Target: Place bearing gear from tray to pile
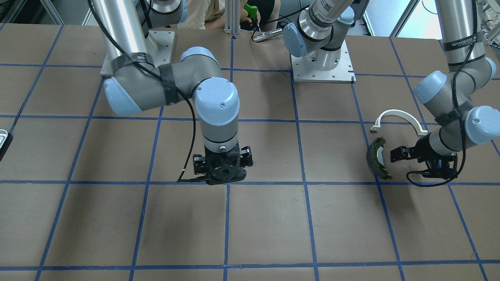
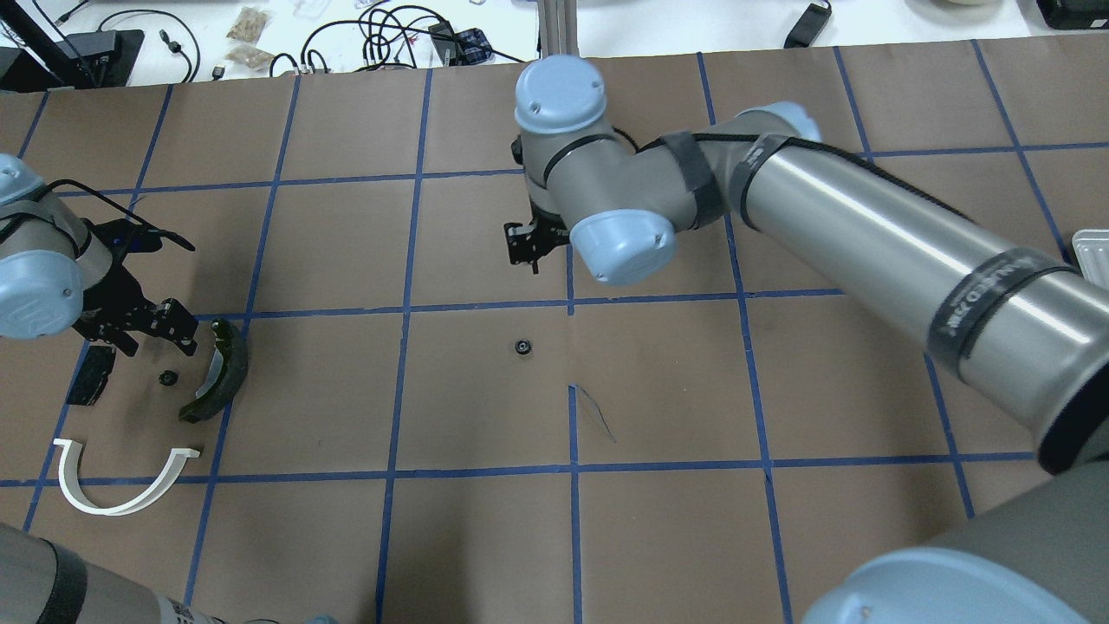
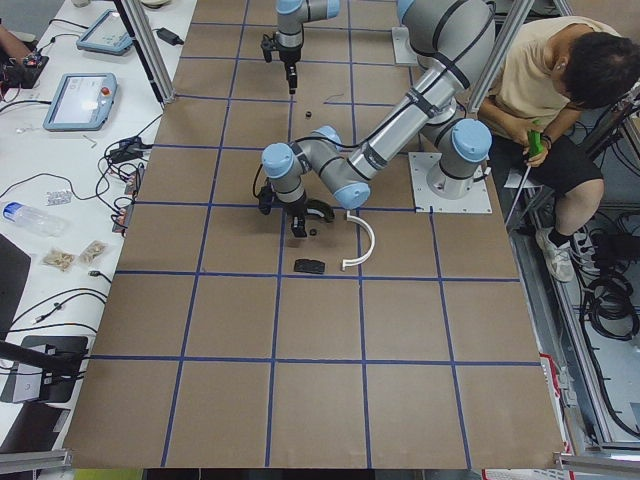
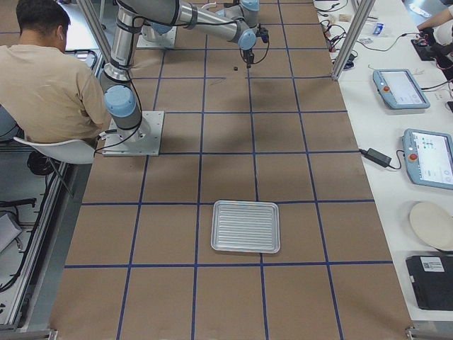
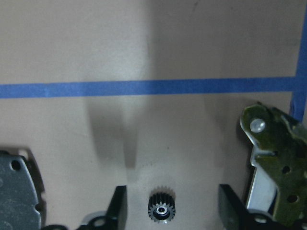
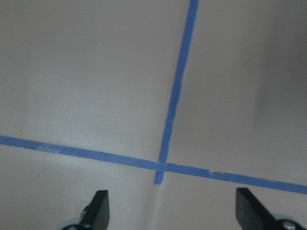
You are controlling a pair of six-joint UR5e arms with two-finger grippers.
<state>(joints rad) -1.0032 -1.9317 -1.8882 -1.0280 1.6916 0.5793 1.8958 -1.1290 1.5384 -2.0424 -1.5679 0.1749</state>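
One small black toothed gear (image 5: 161, 211) lies just beside the curved olive-grey brake shoe (image 5: 276, 163) between the left gripper's (image 5: 172, 208) parted jaws, seemingly delivered; another gear (image 2: 523, 347), well apart from that shoe, probably needs fetching next, the right gripper's (image 6: 173, 208) jaws also parted.

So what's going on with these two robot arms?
The left gripper hangs open over a small black gear lying on the table in the pile, between the brake shoe and black pad, near the white arch. Its fingers aren't touching it. The right gripper is open and empty above mid-table, where a second gear lies loose. The tray looks empty.
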